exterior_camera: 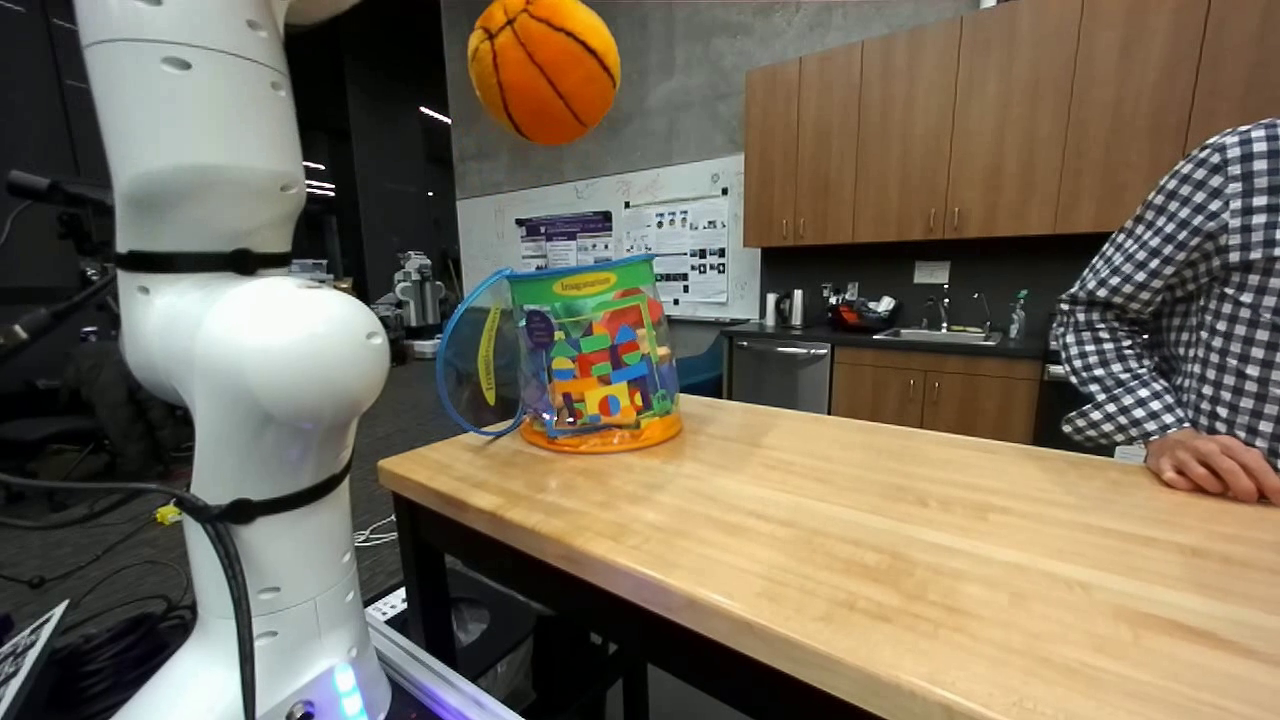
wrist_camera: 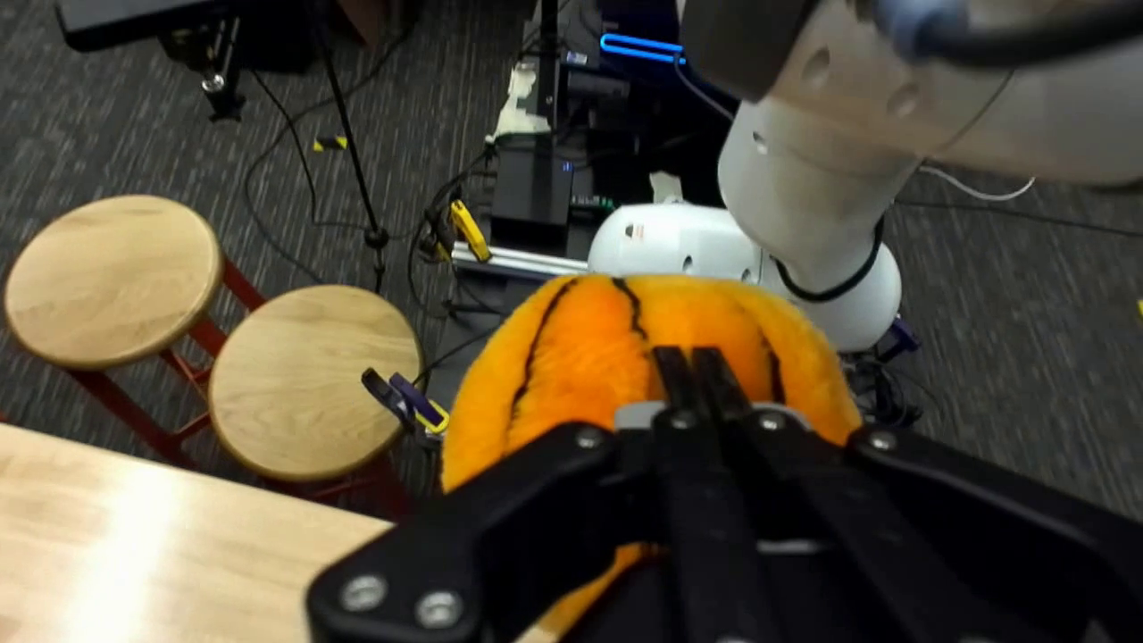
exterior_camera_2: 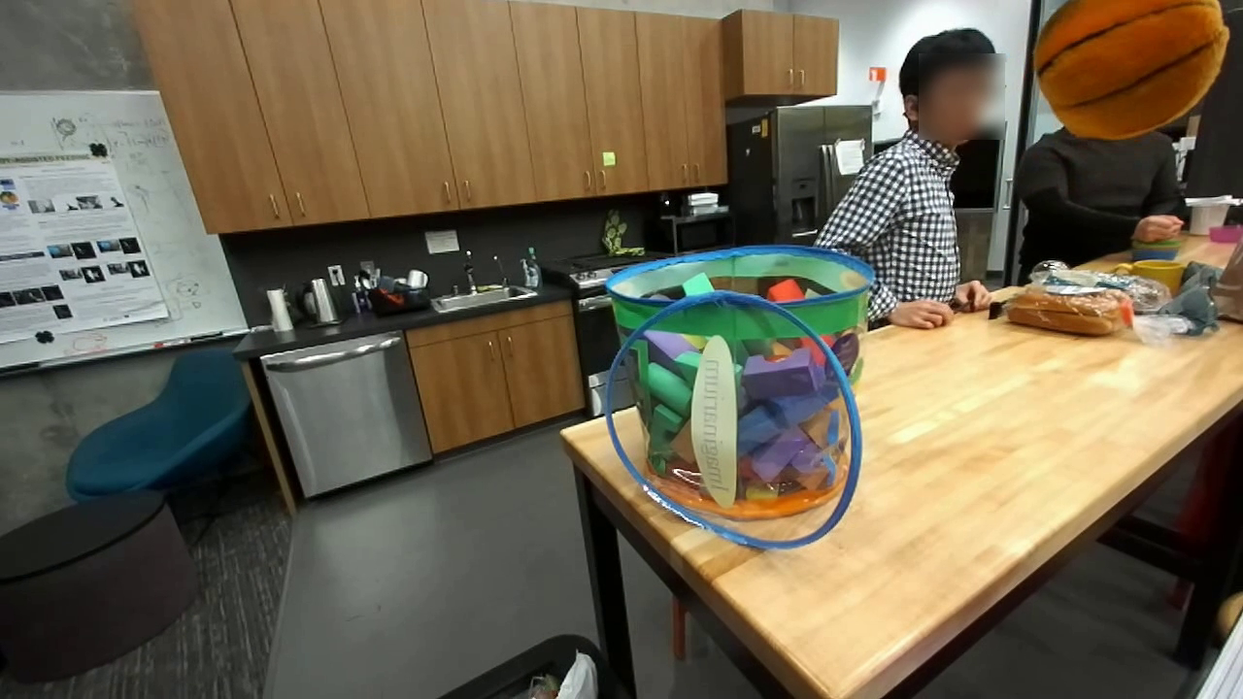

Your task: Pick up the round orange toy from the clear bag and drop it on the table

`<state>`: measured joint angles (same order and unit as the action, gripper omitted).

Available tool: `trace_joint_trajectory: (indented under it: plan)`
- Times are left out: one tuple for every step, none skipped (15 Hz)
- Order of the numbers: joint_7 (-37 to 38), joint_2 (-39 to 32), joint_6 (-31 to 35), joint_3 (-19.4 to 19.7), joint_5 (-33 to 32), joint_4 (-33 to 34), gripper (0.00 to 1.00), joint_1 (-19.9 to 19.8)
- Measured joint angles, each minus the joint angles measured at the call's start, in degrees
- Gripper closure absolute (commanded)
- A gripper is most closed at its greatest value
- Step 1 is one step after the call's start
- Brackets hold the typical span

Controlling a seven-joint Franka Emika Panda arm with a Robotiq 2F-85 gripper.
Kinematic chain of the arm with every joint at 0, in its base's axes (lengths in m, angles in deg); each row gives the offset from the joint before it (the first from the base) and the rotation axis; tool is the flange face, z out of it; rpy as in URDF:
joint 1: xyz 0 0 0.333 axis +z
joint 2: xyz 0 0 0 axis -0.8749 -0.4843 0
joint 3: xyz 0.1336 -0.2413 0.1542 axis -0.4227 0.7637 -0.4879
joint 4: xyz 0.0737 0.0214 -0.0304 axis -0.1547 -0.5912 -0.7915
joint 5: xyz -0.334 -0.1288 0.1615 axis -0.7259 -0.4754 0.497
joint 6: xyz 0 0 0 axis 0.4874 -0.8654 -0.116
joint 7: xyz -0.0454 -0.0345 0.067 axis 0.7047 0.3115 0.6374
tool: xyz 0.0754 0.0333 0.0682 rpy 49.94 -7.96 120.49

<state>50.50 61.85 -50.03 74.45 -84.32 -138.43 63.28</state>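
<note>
"Where do we find the round orange toy (exterior_camera: 545,70)?"

"Aloft in both exterior views — well apart from the clear bag (exterior_camera: 605,350)."

"And our gripper (wrist_camera: 688,355)?"

"Its jaws stand narrow, pinching the toy's plush — we see that in the wrist view."

"What of the bag?"

"We have it upright on the table (exterior_camera_2: 971,466), near one end, coloured blocks (exterior_camera_2: 782,374) inside, its blue-rimmed lid (exterior_camera: 489,357) open at the side."

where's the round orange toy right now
The round orange toy is up in the air, pinched in the jaws; in an exterior view it shows at the top edge, left of centre, higher than the clear bag.
</note>
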Motion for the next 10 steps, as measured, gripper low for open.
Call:
trace_joint_trajectory:
  plan:
    - [-3.17,-2.56,-1.72,0.21,-2.81,2.4,0.99,-0.14]
    - [-6.29,-4.92,-3.13,0.32,-5.71,4.38,0.99,-0.28]
    - [-9.31,-6.99,-4.19,0.33,-8.6,5.85,0.71,-0.5]
    - [-11.65,-8.48,-4.15,0.67,-10.76,6.21,0.7,-0.69]
    - [-13.31,-9.61,-4.03,1.22,-12.27,6.0,0.66,-0.77]
    - [-15.14,-10.4,-4.03,1.78,-13.61,5.58,0.6,-0.82]
    - [-17.21,-10.75,-4.03,2.24,-15.1,4.82,0.54,-0.82]
    - [-19.3,-10.77,-4.03,2.67,-16.43,3.87,0.46,-0.81]
    - [-21.15,-10.57,-4.08,3.16,-17.24,3.0,0.65,-0.69]
    - [-22.69,-10.13,-4.13,3.69,-17.61,2.18,0.59,-0.37]
